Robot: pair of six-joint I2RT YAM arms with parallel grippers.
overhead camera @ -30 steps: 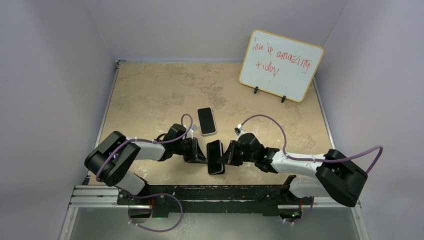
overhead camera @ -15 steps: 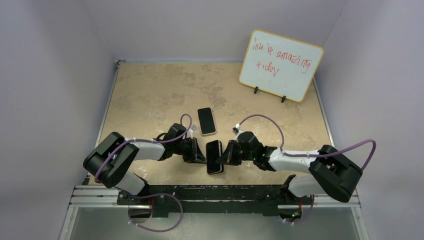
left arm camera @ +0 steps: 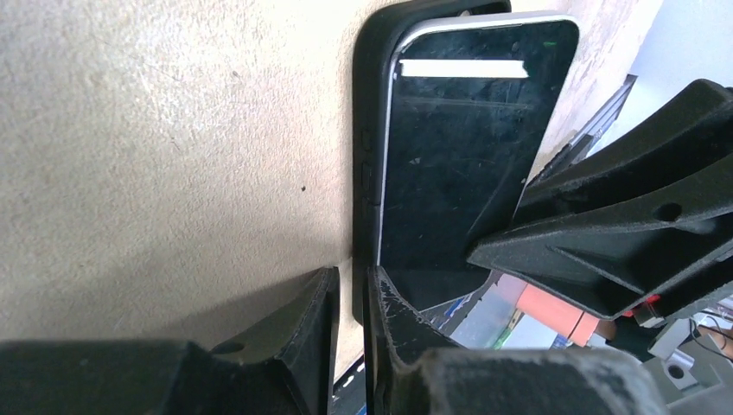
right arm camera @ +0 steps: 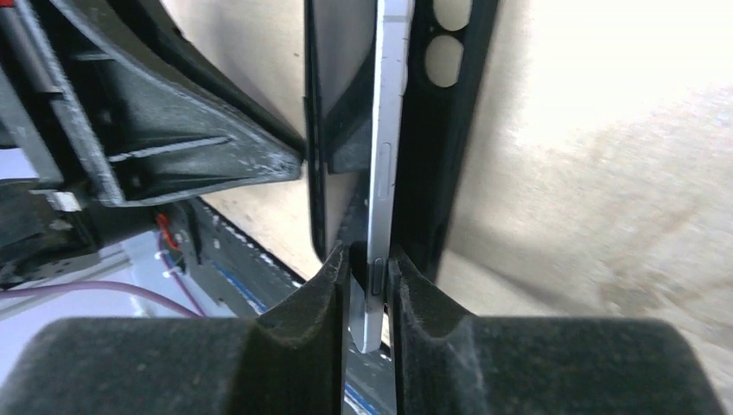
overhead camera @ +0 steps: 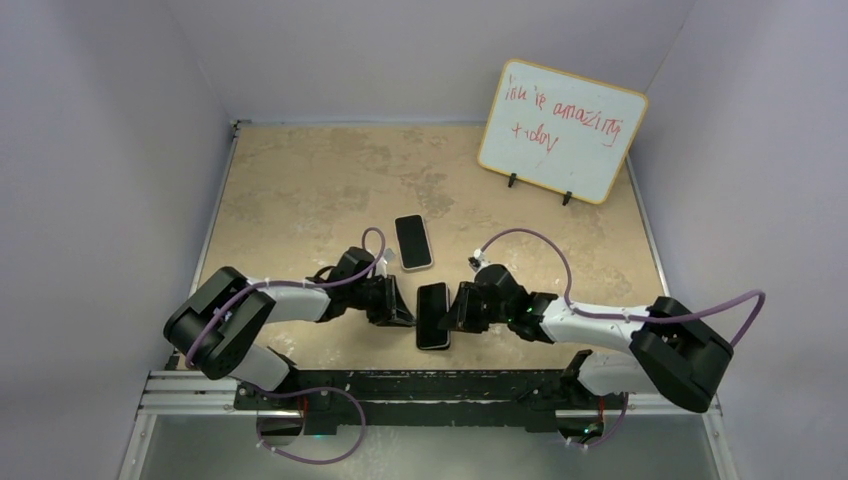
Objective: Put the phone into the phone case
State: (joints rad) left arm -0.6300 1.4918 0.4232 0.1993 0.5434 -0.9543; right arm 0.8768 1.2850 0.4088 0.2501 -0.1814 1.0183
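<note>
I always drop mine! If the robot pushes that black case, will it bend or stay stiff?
Probably bends a little: the phone case has a thin rim hugging one side of the phone. Being thin, it is likely light. Its matte black looks grippy, not slippery.

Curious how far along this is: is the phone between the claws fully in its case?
Partly in: one long edge of the phone sits inside the case, the other stands clear of it.

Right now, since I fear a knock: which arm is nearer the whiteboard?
Right. The right arm stretches in front of the whiteboard, apart from it; the left arm lies farther left, beyond the near phone.
</note>
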